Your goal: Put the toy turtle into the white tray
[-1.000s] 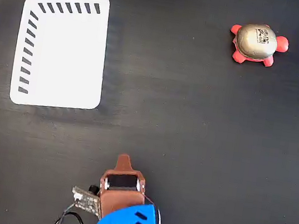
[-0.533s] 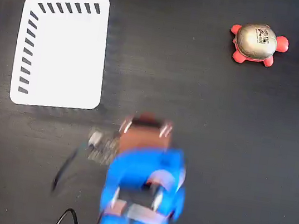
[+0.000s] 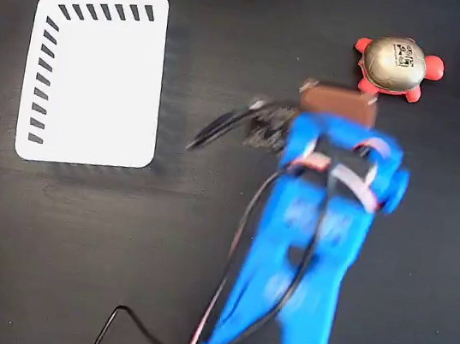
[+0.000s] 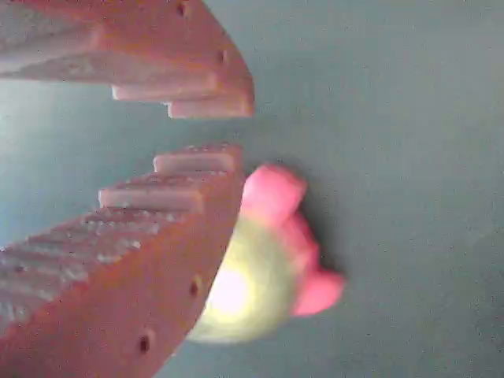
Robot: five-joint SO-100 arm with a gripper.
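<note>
The toy turtle (image 3: 397,67), with its gold shell and red head and feet, sits at the table's far right in the fixed view. The white tray (image 3: 96,74), striped along its top and left edges, lies at the far left with nothing in it. My brown gripper (image 3: 337,104) on the blue arm hovers just left of and below the turtle, blurred by motion. In the wrist view the gripper (image 4: 216,132) is slightly open, with only table between the tips. There the turtle (image 4: 260,276) lies beside the lower finger (image 4: 157,220), partly hidden behind it and outside the jaws.
The black table (image 3: 207,212) spans the view, its left edge near the tray. A black cable (image 3: 219,127) sticks out to the left of the wrist, and another trails along the arm (image 3: 312,262) to the bottom edge.
The arm has swung from the bottom centre up and to the right, stretching out until the gripper is next to the turtle. Turtle and tray have not moved.
</note>
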